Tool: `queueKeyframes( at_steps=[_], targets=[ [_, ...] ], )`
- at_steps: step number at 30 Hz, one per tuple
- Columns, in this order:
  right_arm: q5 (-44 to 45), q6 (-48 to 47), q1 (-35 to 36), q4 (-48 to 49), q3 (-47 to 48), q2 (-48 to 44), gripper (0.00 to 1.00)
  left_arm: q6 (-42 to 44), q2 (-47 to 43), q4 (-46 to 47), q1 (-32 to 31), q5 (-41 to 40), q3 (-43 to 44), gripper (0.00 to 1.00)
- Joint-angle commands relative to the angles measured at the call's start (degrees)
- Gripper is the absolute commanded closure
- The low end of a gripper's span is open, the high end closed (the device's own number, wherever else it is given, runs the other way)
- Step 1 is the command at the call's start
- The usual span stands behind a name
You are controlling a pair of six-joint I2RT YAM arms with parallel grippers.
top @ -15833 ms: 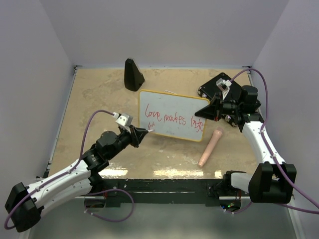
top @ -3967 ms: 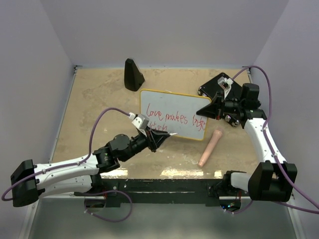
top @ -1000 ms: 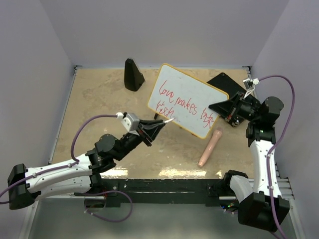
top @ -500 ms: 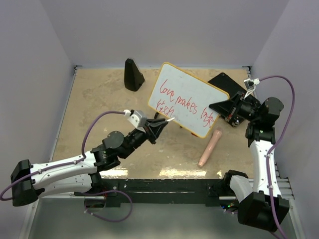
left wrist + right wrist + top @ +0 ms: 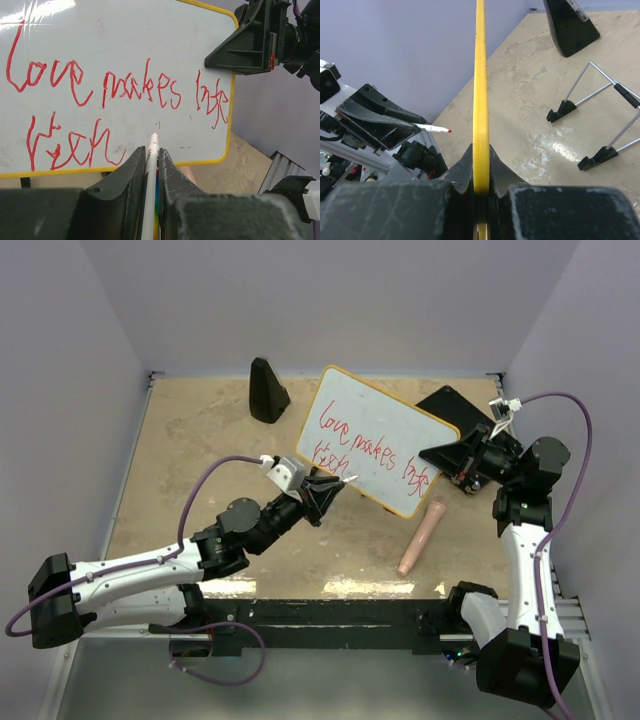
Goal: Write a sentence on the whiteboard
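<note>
While the right gripper clamps the whiteboard tilted for writing, the left gripper pinches a marker, seemingly just clear.

The whiteboard reads "love makes life rich"

I see the yellow-rimmed whiteboard tilted, clear of the worktop, right of centre; its red cursive sentence, two lines, begins "love makes".
</note>
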Motion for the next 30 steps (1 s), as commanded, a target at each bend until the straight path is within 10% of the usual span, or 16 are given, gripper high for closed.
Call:
queueKeyframes(
  at_steps=[1, 30],
  targets=[
    [-1.3, 1.0, -0.2, 4.9, 0.3, -1.5, 1.00, -0.8, -0.1, 2.0, -0.4, -3.3, 0.9, 1.00],
    [-2.0, -0.4, -0.2, 4.8, 0.0, -0.5, 1.00, -3.5, -1.1, -2.1, -0.7, -2.4, -0.9, 1.00]
  ],
)
